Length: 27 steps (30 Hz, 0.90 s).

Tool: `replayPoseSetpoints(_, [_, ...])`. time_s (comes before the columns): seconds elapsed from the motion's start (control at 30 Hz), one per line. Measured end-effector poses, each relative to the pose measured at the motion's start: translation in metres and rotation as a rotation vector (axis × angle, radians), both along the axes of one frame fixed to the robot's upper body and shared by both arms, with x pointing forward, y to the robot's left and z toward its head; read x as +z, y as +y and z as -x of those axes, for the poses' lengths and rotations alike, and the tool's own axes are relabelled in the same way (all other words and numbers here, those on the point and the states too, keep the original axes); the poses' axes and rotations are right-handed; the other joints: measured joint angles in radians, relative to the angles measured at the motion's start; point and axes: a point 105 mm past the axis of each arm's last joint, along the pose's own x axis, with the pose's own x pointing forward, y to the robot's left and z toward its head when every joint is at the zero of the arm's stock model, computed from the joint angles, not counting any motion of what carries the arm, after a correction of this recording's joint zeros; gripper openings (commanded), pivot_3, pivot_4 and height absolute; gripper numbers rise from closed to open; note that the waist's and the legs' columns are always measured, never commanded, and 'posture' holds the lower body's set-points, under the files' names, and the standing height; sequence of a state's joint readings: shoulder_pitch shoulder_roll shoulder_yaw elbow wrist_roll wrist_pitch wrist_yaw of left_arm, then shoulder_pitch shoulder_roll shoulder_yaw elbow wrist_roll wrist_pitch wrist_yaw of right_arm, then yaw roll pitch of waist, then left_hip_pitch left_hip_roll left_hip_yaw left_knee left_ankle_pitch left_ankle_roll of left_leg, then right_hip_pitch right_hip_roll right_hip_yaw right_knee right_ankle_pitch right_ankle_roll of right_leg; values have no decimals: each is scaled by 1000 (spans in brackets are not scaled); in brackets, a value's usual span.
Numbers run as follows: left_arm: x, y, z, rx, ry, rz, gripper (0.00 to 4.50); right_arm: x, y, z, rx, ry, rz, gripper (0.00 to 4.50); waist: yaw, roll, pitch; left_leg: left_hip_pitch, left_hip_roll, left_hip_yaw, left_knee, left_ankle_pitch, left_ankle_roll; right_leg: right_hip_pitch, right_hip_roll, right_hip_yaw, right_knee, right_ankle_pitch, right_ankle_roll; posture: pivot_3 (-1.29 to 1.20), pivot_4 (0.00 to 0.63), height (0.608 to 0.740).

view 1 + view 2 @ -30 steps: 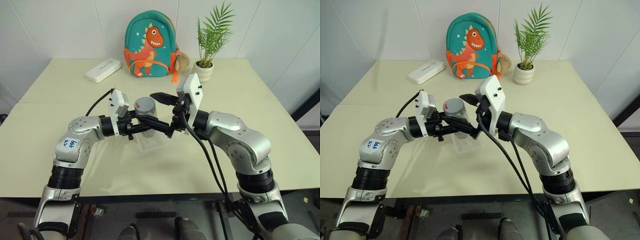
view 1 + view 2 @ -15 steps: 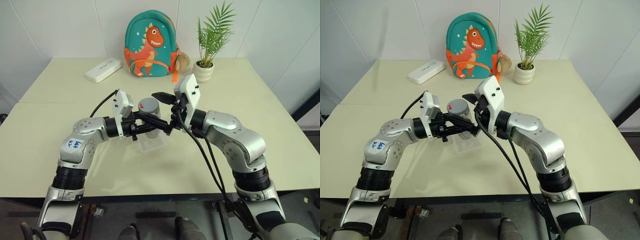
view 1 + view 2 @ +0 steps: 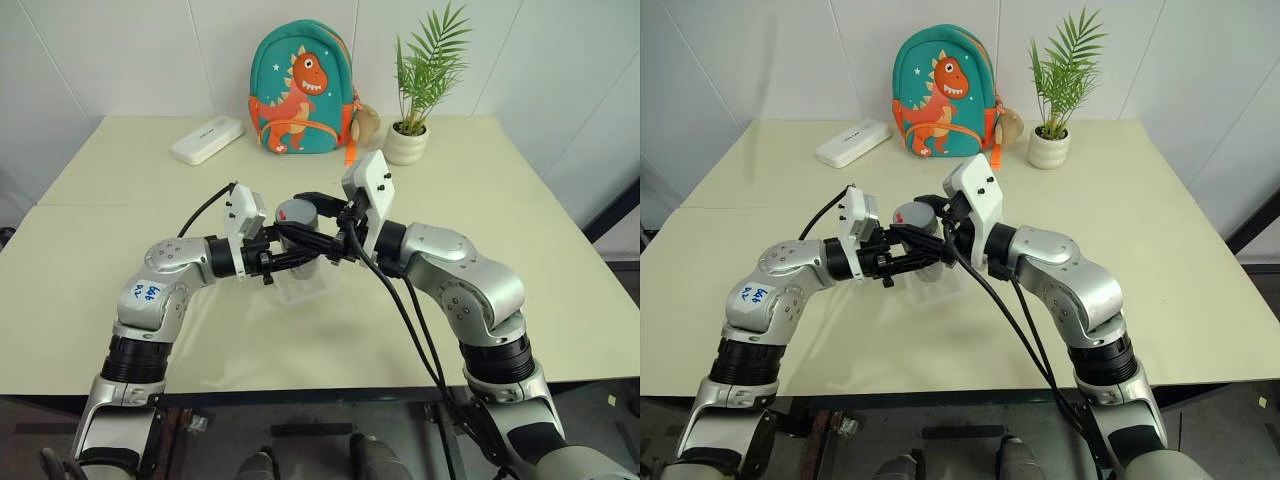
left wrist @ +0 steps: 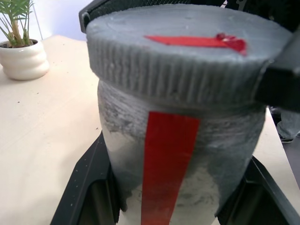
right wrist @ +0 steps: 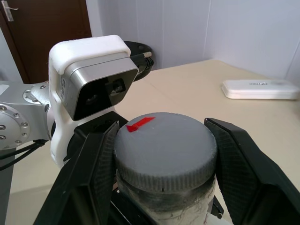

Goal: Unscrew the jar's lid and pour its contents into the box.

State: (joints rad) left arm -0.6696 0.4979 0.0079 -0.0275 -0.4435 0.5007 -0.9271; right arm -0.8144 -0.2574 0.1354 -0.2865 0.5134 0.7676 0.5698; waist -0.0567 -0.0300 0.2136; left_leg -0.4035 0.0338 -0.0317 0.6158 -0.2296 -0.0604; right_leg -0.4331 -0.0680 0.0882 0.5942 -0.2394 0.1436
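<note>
**Both end effectors on the jar, lid still on**

Left end effector [image 3: 300,250] clenched around the jar [image 4: 178,154] body, holding it upright above the clear box [image 3: 305,287], mid-bench [image 3: 520,230]. Right end effector [image 5: 161,164] closed on the grey lid [image 5: 164,150], one finger [image 5: 243,173] each side; lid looks fully seated, red mark on top. Contents hard to make out through the frosted wall. Dinosaur backpack [image 3: 300,90] at 12 o'clock from the jar, potted plant [image 3: 410,135] about 1, white case [image 3: 207,139] about 11.
</note>
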Motion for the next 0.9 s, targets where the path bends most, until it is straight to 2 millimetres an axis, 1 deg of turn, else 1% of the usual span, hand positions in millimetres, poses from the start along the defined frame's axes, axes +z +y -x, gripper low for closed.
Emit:
replayPoseSetpoints(0.1, [-1,1,1,-11,-4,-10,1976,-1,0,1,14,5,7,2558,0,0,0,0,0,0,0,0,0,0,0,0,0,0,0,0,150,740])
replayPoseSetpoints(0.2, [-3,-2,7,-76,0,-30,1976,-3,-6,8,89,4,44,2558,1,0,0,0,0,0,0,0,0,0,0,0,-1,0,0,0,150,740])
replayPoseSetpoints(0.27, [-2,-8,14,-165,31,-23,1976,-1,-13,13,178,-10,85,2558,1,0,0,0,0,0,0,0,0,0,0,0,-1,0,0,0,150,740])
replayPoseSetpoints(0.33, [3,-12,21,-263,44,-37,1976,4,-19,19,277,-35,126,2558,1,0,0,-1,0,0,0,0,0,0,0,0,-2,0,0,0,150,740])
replayPoseSetpoints(0.47, [12,-15,37,-422,67,-74,1976,14,-23,30,444,-52,165,2558,-8,0,0,0,0,0,0,0,0,0,1,0,-1,0,0,0,150,740])
replayPoseSetpoints(0.53, [12,-13,42,-465,80,-89,1976,15,-21,33,504,-51,191,2558,-14,0,0,0,1,0,0,0,1,0,1,0,-1,0,-1,0,150,740])
replayPoseSetpoints(0.6, [12,-13,44,-484,81,-93,1976,15,-21,34,531,-46,197,2558,-14,0,0,0,1,0,0,0,1,0,2,0,0,-1,-1,0,150,740])
replayPoseSetpoints(0.77, [12,-15,43,-484,59,-79,1976,15,-22,33,534,-56,193,2558,-13,0,0,0,1,0,0,0,0,-1,1,0,0,0,-1,0,150,740])
replayPoseSetpoints(0.83, [13,-15,42,-477,54,-76,1976,16,-22,32,525,-57,191,3307,-14,0,0,-1,1,0,0,0,0,-1,1,0,1,-1,-1,0,150,740])
replayPoseSetpoints(0.87, [14,-13,41,-472,56,-60,1976,15,-23,30,505,-60,195,3505,-14,0,0,-1,1,0,0,0,0,-1,2,0,1,-1,-1,0,150,740])
replayPoseSetpoints(0.9, [15,-9,38,-451,60,-42,1976,16,-24,29,489,-60,195,3902,-14,0,0,-1,1,0,0,0,0,-2,1,0,1,-1,-1,0,150,740])
